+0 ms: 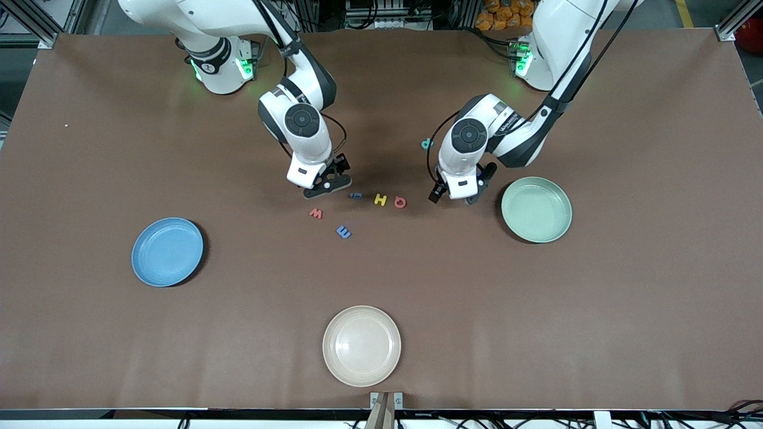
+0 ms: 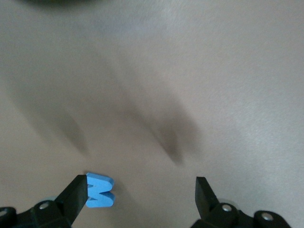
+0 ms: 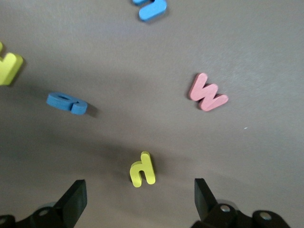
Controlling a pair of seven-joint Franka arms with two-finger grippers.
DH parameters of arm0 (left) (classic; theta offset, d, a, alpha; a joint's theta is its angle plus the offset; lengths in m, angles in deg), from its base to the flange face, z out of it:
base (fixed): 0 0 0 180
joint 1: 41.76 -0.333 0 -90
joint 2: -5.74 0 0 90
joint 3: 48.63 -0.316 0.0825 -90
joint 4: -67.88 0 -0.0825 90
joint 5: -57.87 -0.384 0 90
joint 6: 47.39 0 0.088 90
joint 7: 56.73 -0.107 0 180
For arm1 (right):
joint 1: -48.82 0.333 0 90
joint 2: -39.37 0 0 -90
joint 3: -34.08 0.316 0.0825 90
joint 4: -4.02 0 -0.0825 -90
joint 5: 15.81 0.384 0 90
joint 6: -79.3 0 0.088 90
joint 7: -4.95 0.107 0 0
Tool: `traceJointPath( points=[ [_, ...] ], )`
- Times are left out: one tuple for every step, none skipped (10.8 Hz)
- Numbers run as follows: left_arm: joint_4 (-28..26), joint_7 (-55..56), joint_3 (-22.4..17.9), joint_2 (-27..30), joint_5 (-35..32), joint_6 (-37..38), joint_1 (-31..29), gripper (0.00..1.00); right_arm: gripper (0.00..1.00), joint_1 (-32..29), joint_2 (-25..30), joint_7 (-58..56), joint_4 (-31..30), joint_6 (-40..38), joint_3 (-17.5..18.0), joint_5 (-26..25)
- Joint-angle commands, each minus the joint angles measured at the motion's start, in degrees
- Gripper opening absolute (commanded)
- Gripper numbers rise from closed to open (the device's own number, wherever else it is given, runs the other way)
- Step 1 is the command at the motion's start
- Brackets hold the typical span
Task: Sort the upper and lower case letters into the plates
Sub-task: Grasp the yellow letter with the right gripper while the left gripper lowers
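Bright even overhead light, soft arm shadows on the table point(image 1: 626, 310), left wrist view clear and sharp

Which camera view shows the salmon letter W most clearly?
The right wrist view: the salmon W appears large there, its shape plain on the table. The front view shows it only as a tiny piece near the other letters. The left wrist view does not show it.

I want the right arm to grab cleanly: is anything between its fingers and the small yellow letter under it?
Nothing visible. The right gripper is open, and the small yellow letter lies on bare table between its fingers. The salmon w lies apart.
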Motion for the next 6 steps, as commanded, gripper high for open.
traceJointPath(
  points=[
    [-4.9, 1.1, 3.0, 1.7, 1.2, -4.6, -2.7, 1.0, 1.0, 0.5, -1.3, 0.6, -2.1, 4.3, -0.4, 0.1],
    [-6.0, 2.0, 3.2, 1.8, 1.2, -6.0, -2.8, 1.0, 1.0, 0.4, -1.6, 0.6, -2.1, 5.0, -0.5, 0.0],
    [-6.2, 3.2, 3.6, 1.8, 1.2, -6.3, -2.7, 1.0, 1.0, 0.5, -1.9, 0.6, -2.0, 5.3, -0.5, 0.0],
    [-6.4, 4.0, 3.7, 2.0, 1.2, -6.3, -2.7, 1.0, 1.0, 0.4, -2.3, 0.6, -2.0, 6.1, -0.5, -0.1],
    [-6.6, 4.1, 3.8, 2.1, 1.2, -6.3, -2.7, 1.0, 1.0, 0.5, -3.1, 0.6, -2.0, 7.2, -0.5, -0.1],
    [-6.6, 4.2, 4.4, 2.1, 1.2, -6.3, -2.8, 1.0, 1.0, 0.5, -3.5, 0.6, -2.1, 8.0, -0.5, -0.1]
  ],
)
